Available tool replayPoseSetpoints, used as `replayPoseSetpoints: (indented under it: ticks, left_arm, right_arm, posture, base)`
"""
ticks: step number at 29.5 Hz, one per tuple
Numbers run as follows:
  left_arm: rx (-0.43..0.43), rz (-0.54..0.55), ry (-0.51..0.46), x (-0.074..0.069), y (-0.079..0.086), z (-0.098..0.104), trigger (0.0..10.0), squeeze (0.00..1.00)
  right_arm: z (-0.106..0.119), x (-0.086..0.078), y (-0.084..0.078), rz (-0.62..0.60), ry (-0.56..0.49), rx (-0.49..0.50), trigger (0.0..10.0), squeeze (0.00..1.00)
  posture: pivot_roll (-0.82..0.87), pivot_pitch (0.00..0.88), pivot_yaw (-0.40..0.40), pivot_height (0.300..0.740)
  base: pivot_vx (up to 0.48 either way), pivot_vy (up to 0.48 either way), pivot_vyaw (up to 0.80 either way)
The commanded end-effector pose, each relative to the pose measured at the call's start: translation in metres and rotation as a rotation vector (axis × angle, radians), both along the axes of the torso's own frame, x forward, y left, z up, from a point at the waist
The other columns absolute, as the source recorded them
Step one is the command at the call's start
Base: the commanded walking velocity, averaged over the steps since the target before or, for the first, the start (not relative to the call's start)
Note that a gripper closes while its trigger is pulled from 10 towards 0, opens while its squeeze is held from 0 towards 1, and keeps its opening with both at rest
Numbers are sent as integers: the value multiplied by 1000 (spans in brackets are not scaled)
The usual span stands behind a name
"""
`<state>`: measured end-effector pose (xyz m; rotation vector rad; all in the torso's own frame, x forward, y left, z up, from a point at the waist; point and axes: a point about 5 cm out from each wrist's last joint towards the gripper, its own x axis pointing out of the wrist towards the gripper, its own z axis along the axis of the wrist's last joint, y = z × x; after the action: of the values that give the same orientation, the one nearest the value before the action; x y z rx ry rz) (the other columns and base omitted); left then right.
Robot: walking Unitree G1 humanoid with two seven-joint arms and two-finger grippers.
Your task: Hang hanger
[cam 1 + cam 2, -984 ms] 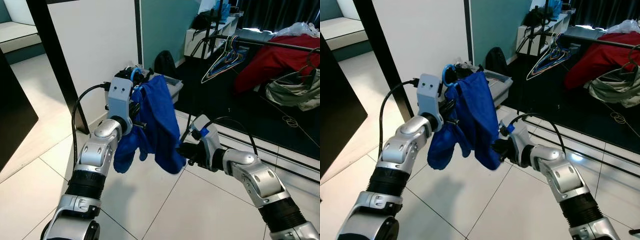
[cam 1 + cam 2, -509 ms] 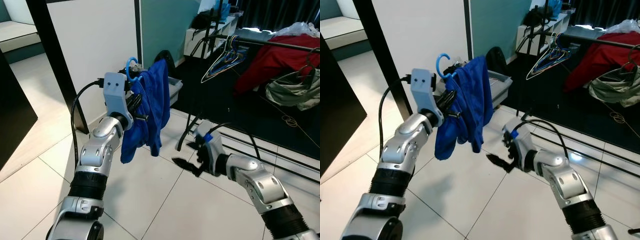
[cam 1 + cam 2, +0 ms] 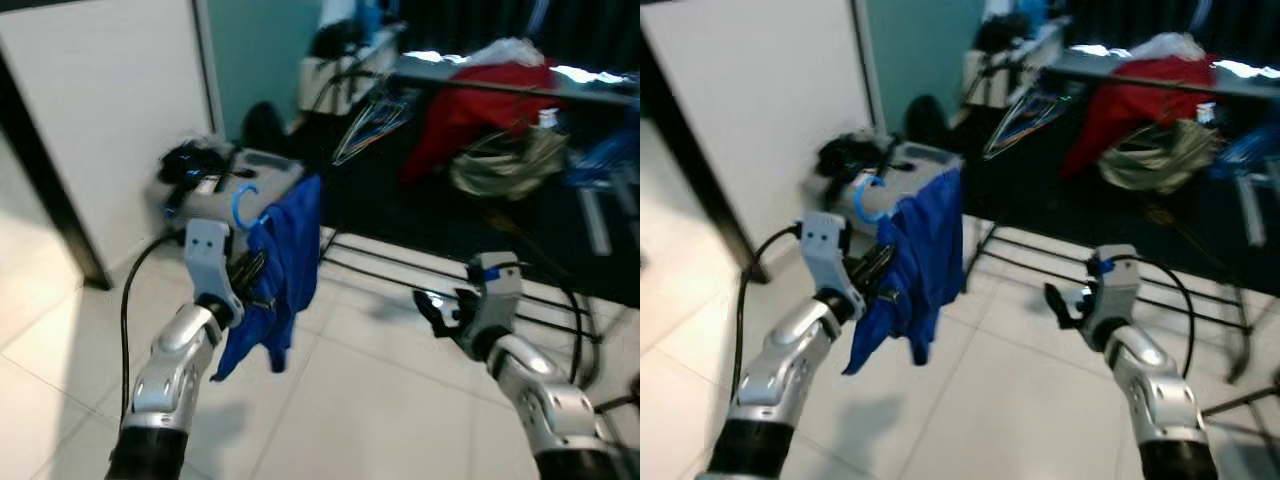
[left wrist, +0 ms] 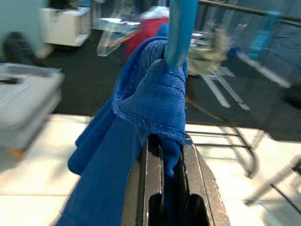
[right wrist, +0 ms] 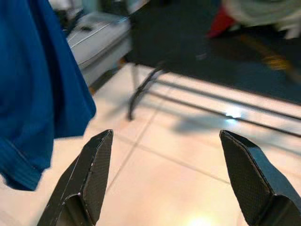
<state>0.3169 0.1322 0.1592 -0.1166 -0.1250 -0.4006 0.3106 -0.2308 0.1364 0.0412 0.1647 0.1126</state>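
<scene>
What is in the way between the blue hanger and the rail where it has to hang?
Nothing visible. The left gripper holds the hanger with its blue cloth; bare floor lies before the rail, where clothes already hang.

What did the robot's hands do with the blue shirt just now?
The right gripper let go of the blue shirt's hem, pulled away and now hangs open over the floor. The left gripper still clamps the shirt and its light blue hanger, held up as before.
</scene>
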Motion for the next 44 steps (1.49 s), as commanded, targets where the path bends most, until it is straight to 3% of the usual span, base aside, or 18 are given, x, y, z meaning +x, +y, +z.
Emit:
replayPoseSetpoints:
  ticks: [1,7,15,29,40,44]
  left_arm:
    - [21,-15,-38,-3,-1,5,10000,0]
    - [65,-44,-41,-3,-8,3,10000,0]
    - [109,-29,-69,-1,-13,6,10000,0]
    - [165,-121,-157,-1,-53,26,10000,0]
    - [233,-99,-144,4,-65,21,10000,0]
    - [242,-117,-152,3,-71,24,10000,0]
  right_arm:
    - [0,-2,1,-9,-16,-15,10000,0]
    - [1,-2,-6,-72,-42,-26,10000,0]
    - [7,-2,-9,-118,-103,-11,10000,0]
    - [7,4,-8,-131,-132,27,10000,0]
    - [6,7,-4,-119,-131,33,10000,0]
    - [5,8,-2,-112,-130,45,10000,0]
  posture:
    - [-79,61,-49,740]
    - [-79,61,-45,740]
    - [-86,55,-30,740]
    - [-87,45,-25,740]
    - [-88,44,-19,740]
    - [-86,45,-17,740]
  base:
    - [0,0,-744]
    - [0,0,-750]
    - [0,0,0]
    - [280,0,0]
    - [310,0,0]
    - [327,0,-775]
